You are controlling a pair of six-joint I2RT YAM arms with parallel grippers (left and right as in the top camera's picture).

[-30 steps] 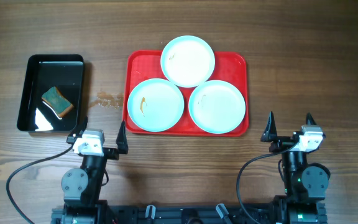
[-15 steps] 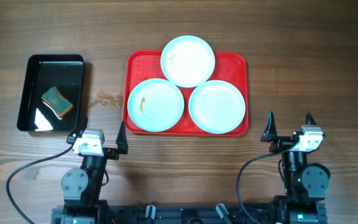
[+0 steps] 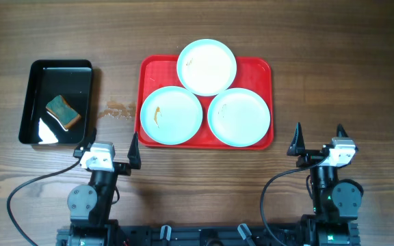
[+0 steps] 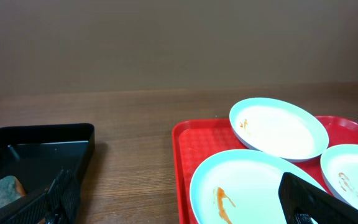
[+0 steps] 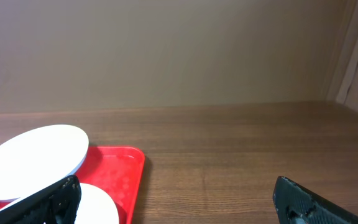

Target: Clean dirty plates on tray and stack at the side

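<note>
Three pale plates lie on the red tray (image 3: 149, 67): a far plate (image 3: 206, 66) overlapping two near ones, the left plate (image 3: 172, 115) with an orange-brown smear and the right plate (image 3: 239, 117). My left gripper (image 3: 112, 145) is open and empty, near the table's front edge, just left of the tray. In the left wrist view the smeared plate (image 4: 247, 183) lies ahead on the tray (image 4: 185, 149). My right gripper (image 3: 318, 137) is open and empty, right of the tray. The right wrist view shows the tray's corner (image 5: 126, 168) and the far plate (image 5: 33, 158).
A black glossy tray (image 3: 59, 74) at the left holds a green and brown sponge (image 3: 63, 111); both show in the left wrist view (image 4: 36, 146). A small brown stain (image 3: 118, 108) marks the wood between the two trays.
</note>
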